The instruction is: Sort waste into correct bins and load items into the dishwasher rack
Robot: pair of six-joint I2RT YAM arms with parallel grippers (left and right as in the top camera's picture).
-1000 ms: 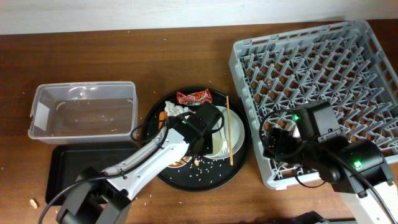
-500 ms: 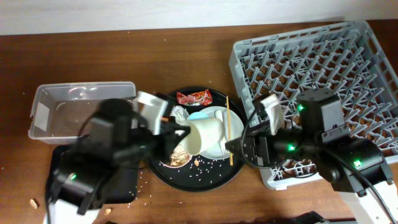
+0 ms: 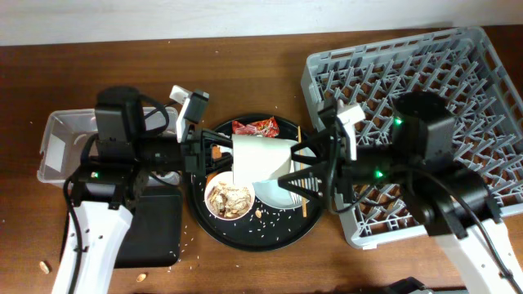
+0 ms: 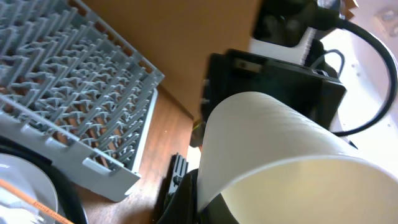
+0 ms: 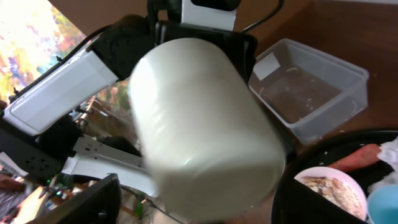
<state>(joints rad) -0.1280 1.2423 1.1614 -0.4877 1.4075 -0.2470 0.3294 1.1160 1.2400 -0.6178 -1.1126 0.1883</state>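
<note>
My left gripper (image 3: 237,157) is shut on the rim of the white cup (image 3: 263,158) and holds it on its side above the round black tray (image 3: 270,242). The cup fills the left wrist view (image 4: 273,155) and the right wrist view (image 5: 205,118). My right gripper (image 3: 314,167) is open, its fingers spread just at the cup's base. The white bowl (image 3: 229,198) with beige food scraps stands below. The red wrapper (image 3: 255,126) lies at the tray's back. The pale plate (image 3: 282,193) and the chopstick (image 3: 302,200) are partly hidden. A bit of the blue cup (image 5: 387,208) shows.
The grey dishwasher rack (image 3: 425,73) fills the right side. The clear tub (image 3: 57,143) stands at the left, with the shallow black tray (image 3: 155,241) in front of it. Crumbs lie scattered on the round tray and the table.
My left arm has lifted the white cup off the round tray. My right gripper has moved from the rack's edge to the cup's base.
</note>
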